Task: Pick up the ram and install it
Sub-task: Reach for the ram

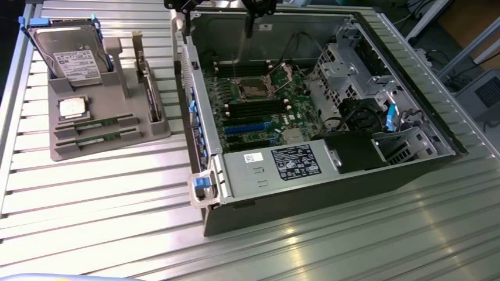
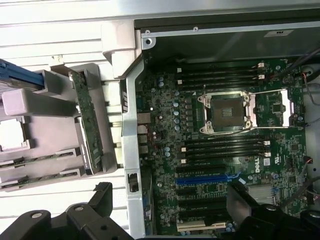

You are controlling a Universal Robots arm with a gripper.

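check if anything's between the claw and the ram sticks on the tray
The open claw hangs above the motherboard. The case's side wall and an upright card in the grey tray stand between it and the ram sticks; nothing covers the sticks from above.

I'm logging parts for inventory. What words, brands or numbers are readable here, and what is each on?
"DELL", probably: white print on the motherboard.
White label on the hard drive: too small to read.
Black label on the power supply: too small to read.
White sticker beside that label: blurred.
Small sticker on the case wall: blurred.
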